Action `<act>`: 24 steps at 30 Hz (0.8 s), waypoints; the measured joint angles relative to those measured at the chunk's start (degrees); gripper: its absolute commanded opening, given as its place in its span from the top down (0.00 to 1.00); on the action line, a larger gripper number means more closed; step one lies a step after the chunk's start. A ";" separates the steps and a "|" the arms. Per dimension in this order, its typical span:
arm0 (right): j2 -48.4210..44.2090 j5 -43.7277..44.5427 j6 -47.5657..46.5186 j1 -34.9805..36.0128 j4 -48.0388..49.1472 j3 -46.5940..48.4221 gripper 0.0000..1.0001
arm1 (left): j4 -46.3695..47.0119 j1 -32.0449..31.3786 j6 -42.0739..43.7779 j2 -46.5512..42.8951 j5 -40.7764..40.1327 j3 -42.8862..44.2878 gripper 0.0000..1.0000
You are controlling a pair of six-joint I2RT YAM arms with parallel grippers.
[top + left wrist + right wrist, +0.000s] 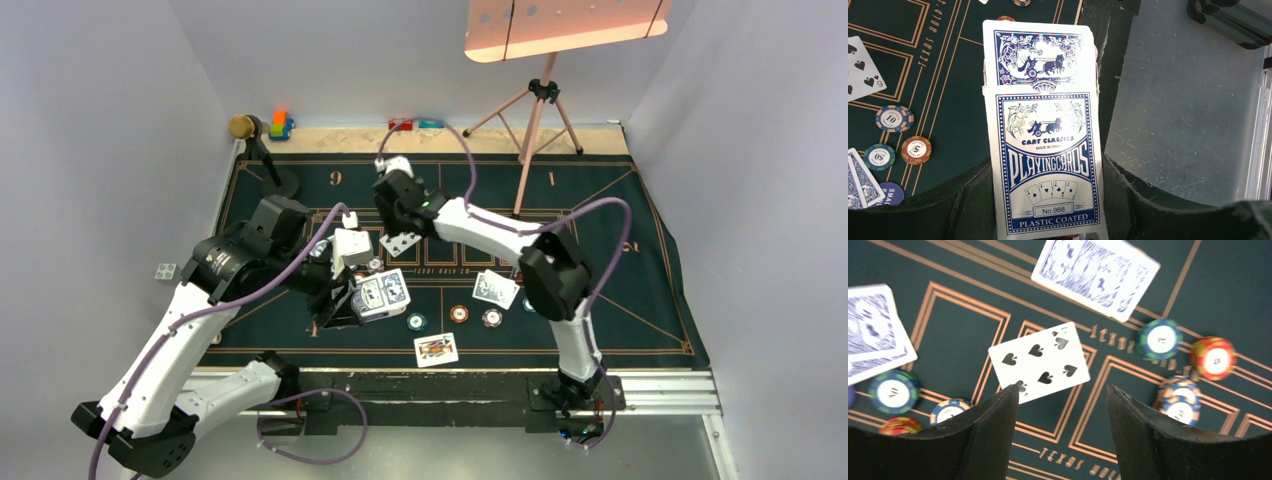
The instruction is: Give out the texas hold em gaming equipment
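Observation:
My left gripper (352, 296) is shut on a blue-and-white playing-card box (1045, 150), flap end away from me, held above the mat's near edge (383, 294). My right gripper (1063, 390) is open and empty, low over a face-up spades card (1040, 362) near the mat's middle (401, 243); its left fingertip (1008, 395) overlaps the card's corner in view. Blue-backed cards (1095, 272) and teal (1159, 338), orange (1214, 357) and white-blue chips (1178, 397) lie around it. A dark-blue disc (892, 192) lies by chips (894, 118).
The green felt mat (620, 300) covers the table. A face-up court card (436, 348) lies at its near edge and blue-backed cards (496, 288) at the right. A tripod (530, 110), a stand (268, 165) and toy blocks (281, 124) stand at the back.

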 measured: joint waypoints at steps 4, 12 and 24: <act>-9.55 -2.58 1.31 -3.74 0.15 -2.32 0.23 | 0.00 0.00 0.00 0.00 0.00 0.11 1.00; -37.53 -17.64 7.54 -12.00 0.02 -18.27 0.10 | 0.09 0.00 0.00 0.11 0.02 0.11 1.00; -54.05 -54.38 23.52 -14.51 14.93 -35.10 0.05 | 1.66 0.00 -0.04 2.69 0.00 0.11 1.00</act>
